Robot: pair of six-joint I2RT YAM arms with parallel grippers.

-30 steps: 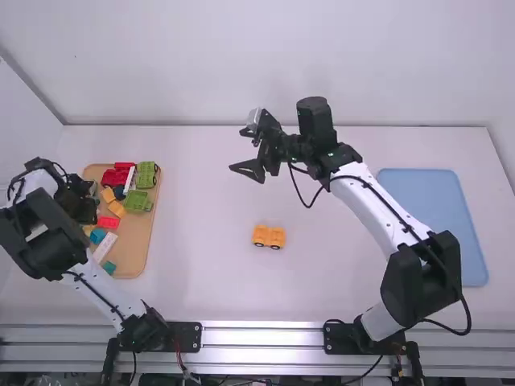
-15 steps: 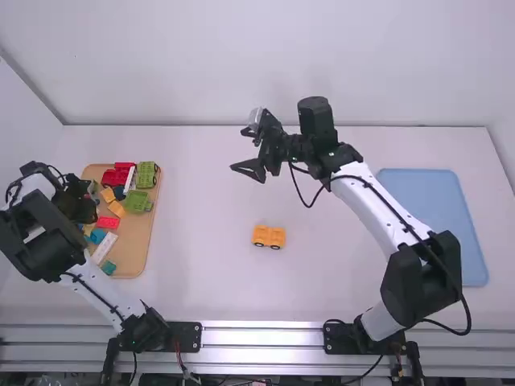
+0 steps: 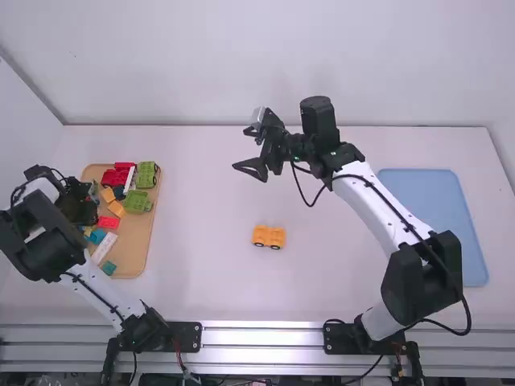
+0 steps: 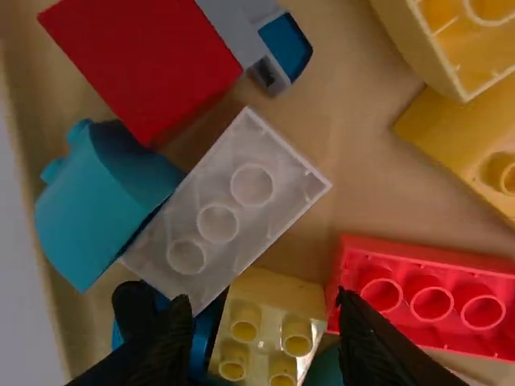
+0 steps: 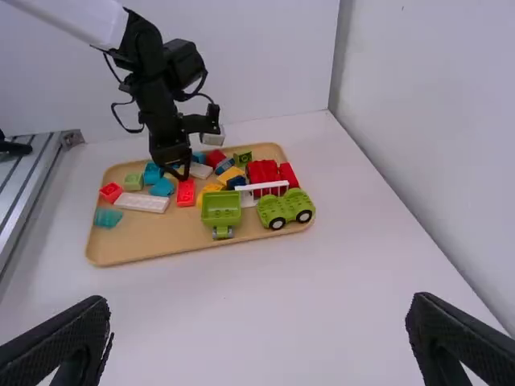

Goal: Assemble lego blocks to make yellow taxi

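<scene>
In the high view, my left gripper [image 3: 88, 205] is low over the left side of the brick tray [image 3: 142, 256]. My right gripper [image 3: 240, 150] stands open above the upper middle of the table, holding nothing. An orange-yellow wheeled car base [image 3: 269, 236] sits on the table below it. The left wrist view has my left gripper [image 4: 265, 326] open around a pale yellow brick [image 4: 267, 310], studs up, not visibly gripped. Two other yellow pieces, a curved one [image 4: 451, 40] and a block [image 4: 463, 137], lie nearby. The right wrist view gives my right gripper [image 5: 259, 322] with fingers wide apart.
A clear brick [image 4: 229, 205], a red brick [image 4: 430, 293] and a teal piece [image 4: 109, 193] crowd the left fingers. Green vehicle parts [image 3: 138, 201] lie along the tray's right side. A blue tray [image 3: 434, 225] occupies the table's right.
The left gripper has shifted slightly within the tray area. The right arm has drifted a touch to the right. The car base has stayed put.
</scene>
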